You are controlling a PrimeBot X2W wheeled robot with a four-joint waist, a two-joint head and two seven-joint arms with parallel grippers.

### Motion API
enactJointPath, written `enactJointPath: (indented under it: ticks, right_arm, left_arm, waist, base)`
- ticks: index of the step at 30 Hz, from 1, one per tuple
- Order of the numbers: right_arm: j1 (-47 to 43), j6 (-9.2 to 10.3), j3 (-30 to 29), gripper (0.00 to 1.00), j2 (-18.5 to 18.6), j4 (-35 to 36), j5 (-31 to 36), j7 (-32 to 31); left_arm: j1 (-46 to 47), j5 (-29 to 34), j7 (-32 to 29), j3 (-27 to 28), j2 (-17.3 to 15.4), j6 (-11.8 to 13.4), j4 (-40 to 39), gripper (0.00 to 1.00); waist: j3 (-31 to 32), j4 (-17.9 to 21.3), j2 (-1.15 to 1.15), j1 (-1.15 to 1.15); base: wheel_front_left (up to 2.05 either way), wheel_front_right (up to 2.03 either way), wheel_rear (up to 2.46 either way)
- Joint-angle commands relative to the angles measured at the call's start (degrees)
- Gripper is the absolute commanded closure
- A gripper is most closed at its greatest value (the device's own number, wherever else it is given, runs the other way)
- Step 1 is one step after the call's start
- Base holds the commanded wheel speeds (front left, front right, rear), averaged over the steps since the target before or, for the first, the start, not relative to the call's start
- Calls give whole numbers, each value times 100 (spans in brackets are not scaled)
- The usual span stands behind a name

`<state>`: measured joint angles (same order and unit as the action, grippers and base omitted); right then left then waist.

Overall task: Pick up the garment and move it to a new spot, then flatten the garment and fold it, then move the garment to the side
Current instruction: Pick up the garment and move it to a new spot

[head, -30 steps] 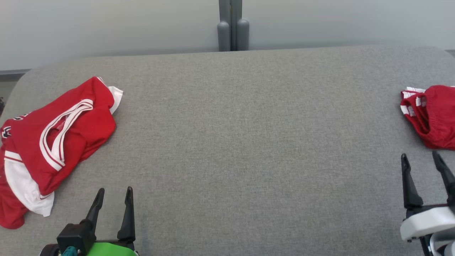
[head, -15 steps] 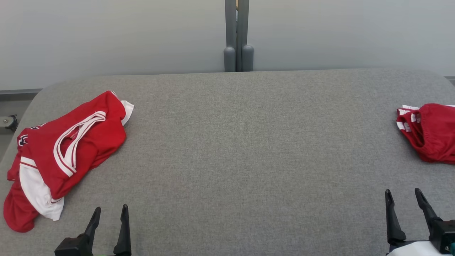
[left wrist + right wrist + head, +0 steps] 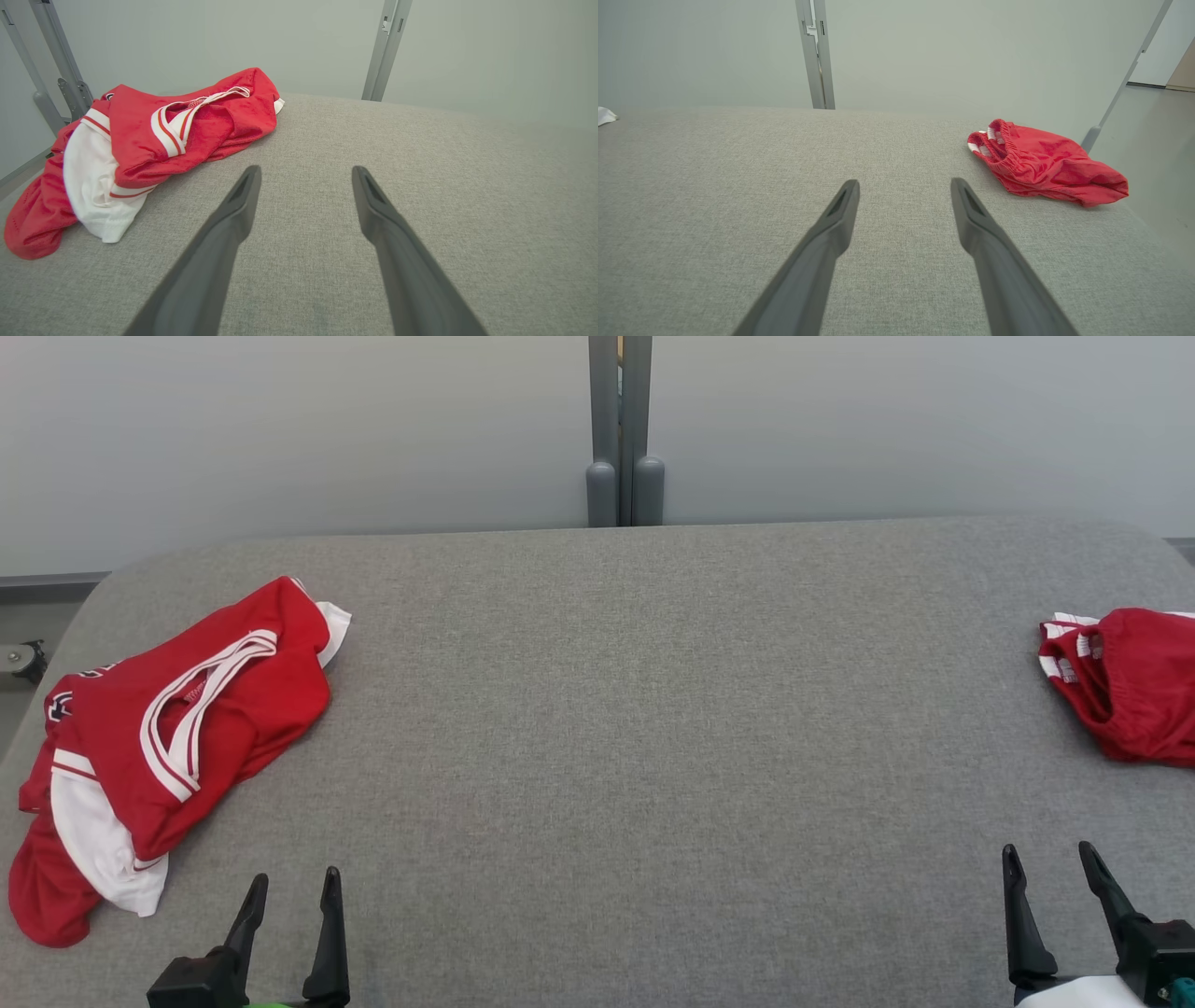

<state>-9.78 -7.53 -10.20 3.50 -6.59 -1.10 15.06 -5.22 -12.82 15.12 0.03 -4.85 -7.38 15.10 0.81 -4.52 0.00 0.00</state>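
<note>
— Where are the clothes?

— The red and white shirt [image 3: 215, 700] lies in a crumpled heap on the left side of the grey table [image 3: 653, 709]. It is close to the left edge. A white part sticks out from under the red part.

— Is there anything else red?

— Yes, red shorts [image 3: 1134, 686] lie at the far right side of the table, well apart from the shirt. I cannot tell which of the two is the one to move.

— What is the left gripper [image 3: 294, 875] doing?

— It sits at the near edge of the table, just beside the shirt but not touching it. Its two dark fingers are spread apart, with nothing between them.

— And the right gripper [image 3: 1047, 849]?

— It is at the near edge on the right, near the shorts but apart from them. Its fingers are spread wide too, and they hold nothing.

— What is behind the table?

— A pale wall [image 3: 280, 429] with a grey post [image 3: 619, 429] in the middle.
</note>
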Motion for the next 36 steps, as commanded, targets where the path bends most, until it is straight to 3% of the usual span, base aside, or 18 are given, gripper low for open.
enactJointPath:
  ticks: [1,14,19,24,33,36]
  right_arm:
    - [21,7,-5,0,-4,-20,43,16]
    - [67,7,3,0,9,-16,64,16]
    - [105,8,-3,0,36,74,73,16]
    - [168,7,111,0,76,217,70,16]
    - [444,8,641,0,159,146,91,16]
    - [711,8,1027,0,253,47,80,16]
  left_arm:
    - [-18,39,0,10,-1,-16,-19,0]
    - [-53,40,0,38,-37,-18,-42,0]
    - [44,54,0,91,-16,-17,-105,0]
    - [124,72,0,219,49,-11,-236,0]
    - [72,119,-1,494,137,36,-289,0]
    - [-23,37,0,700,157,94,-420,0]
  waist:
    - [-4,-4,0,0]
    - [-11,-50,0,0]
    - [-34,-235,0,0]
    - [-37,-812,0,0]
    - [-52,-2391,0,0]
    - [-143,-2560,0,0]
  base:
    - [0,0,0]
    - [0,0,0]
    - [0,0,0]
    - [0,0,0]
    - [0,0,0]
    - [0,0,0]
